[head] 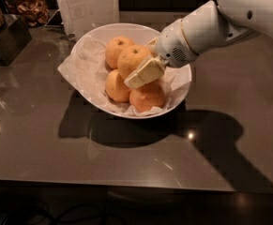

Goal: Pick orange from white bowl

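The white bowl (93, 40), lined with crinkled white paper, stands on the dark counter and holds several oranges. The orange (130, 59), dull yellow-orange with a small dark stem dimple, lies on top in the middle of the pile. My gripper (140, 72) reaches in from the right at the end of the white arm (197, 32) and sits low in the bowl, right against this orange's front right side. It partly covers the orange and a glossier one (147, 97) below. Two more oranges lie behind (116, 49) and at the front left (116, 86).
A white sign holder (87, 6) stands just behind the bowl. A dark box (4, 39) and jars of snacks (26, 6) are at the back left. The grey counter (126, 158) runs to its front edge near the bottom.
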